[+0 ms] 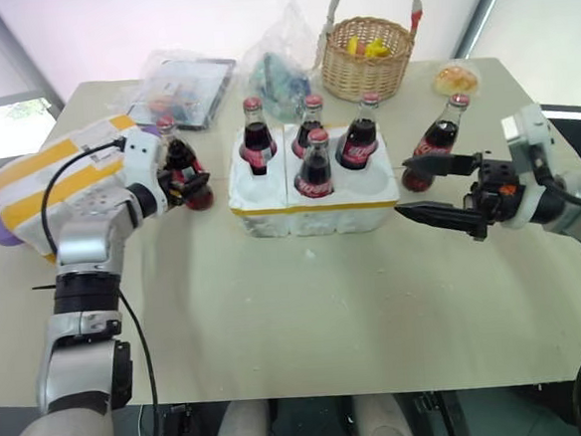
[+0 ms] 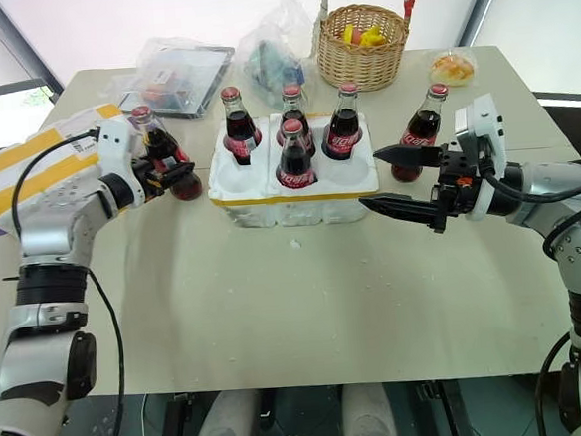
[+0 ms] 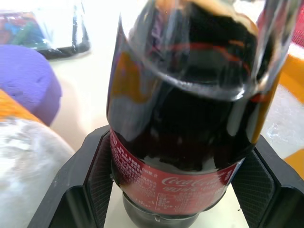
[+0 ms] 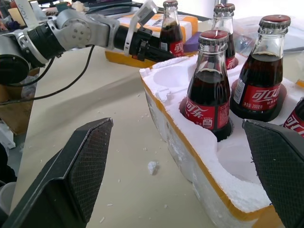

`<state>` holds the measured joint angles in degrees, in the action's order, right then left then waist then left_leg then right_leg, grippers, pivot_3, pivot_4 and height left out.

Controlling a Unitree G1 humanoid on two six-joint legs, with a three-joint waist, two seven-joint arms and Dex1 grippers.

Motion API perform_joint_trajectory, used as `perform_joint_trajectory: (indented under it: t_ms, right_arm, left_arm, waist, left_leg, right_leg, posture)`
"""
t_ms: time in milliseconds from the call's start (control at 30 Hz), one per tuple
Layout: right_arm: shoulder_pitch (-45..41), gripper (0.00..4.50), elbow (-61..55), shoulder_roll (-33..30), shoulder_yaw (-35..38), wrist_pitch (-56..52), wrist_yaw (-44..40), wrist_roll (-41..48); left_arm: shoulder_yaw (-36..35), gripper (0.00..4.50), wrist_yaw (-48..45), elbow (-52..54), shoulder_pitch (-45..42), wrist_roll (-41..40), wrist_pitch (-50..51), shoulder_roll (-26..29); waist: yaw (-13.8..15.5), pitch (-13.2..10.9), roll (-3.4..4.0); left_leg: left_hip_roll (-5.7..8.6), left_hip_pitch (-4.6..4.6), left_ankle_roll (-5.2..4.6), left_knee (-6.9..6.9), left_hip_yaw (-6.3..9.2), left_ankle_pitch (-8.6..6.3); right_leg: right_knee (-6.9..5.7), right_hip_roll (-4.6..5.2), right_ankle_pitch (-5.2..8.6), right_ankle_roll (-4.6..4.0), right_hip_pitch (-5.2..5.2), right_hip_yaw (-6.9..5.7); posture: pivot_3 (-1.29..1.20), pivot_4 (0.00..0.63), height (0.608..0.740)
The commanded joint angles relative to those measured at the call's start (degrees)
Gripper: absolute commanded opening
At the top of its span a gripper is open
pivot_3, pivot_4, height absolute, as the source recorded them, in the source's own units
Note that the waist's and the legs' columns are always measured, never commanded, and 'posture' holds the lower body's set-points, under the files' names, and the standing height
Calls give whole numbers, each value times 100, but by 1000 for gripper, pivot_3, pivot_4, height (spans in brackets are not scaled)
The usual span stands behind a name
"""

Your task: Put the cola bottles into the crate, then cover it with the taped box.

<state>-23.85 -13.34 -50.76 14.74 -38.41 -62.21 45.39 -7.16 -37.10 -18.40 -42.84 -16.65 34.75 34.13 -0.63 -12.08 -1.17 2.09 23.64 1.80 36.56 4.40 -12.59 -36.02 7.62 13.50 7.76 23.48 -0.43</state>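
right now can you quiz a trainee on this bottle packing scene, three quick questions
1. How many cola bottles stand in the crate?
2. True or false: the right pincer has its fingers spread with nothing between them.
3. The bottle between the left pincer's fingers stands: A) in a crate well, B) on the table between the taped box and the crate, C) in the wicker basket.

Key: 1) four, with two wells free; 2) true; 3) B.
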Motion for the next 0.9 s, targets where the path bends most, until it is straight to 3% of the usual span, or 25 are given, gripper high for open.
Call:
perform_joint_trajectory:
  t_ms: [33, 233, 400, 667, 900]
  right_arm:
    - [-216, 4500, -165, -53, 155, 44, 11, 126]
    - [-233, 4500, -241, -118, 189, 26, -22, 153]
    - [-264, 4500, -269, -105, 159, 44, -2, 139]
    - [-366, 4500, -205, -136, 120, 32, -24, 101]
    - [-331, 4500, -347, -198, 240, -107, 80, 200]
  left_arm:
    - [-449, 2797, -290, 815, -148, -376, 202, 471]
    - [-884, 2797, -1343, 1923, -183, -1468, 1291, 1524]
    - [-1051, 2797, -1912, 2439, -510, -2413, 1978, 1941]
    - [-675, 2797, -1926, 2813, -1011, -3166, 2337, 1489]
    - [123, 2797, -1782, 2628, -767, -2401, 1565, 953]
  waist:
    - [-19, -2, -3]
    - [-21, -5, -6]
    - [20, -7, -9]
    - [-22, -8, -11]
    - [-26, -9, -11]
  left_leg:
    - [0, 0, 0, 0, 0, 0]
    - [-2, 7, 0, -9, 1, 0]
    - [-1, 15, 0, -8, 4, 0]
    - [-1, 15, 1, 5, 4, 0]
    - [-2, 12, 0, 6, 0, 1]
  right_leg:
    - [0, 0, 0, 0, 0, 0]
    - [1, -1, 1, 0, 11, 0]
    - [4, 1, 1, 0, 13, -2]
    - [0, 0, 1, 0, 9, -2]
    - [-4, -1, 0, 0, 9, 0]
  posture:
    - [0, 150, 737]
    - [0, 150, 737]
    - [0, 150, 737]
    - [0, 150, 737]
    - [0, 150, 737]
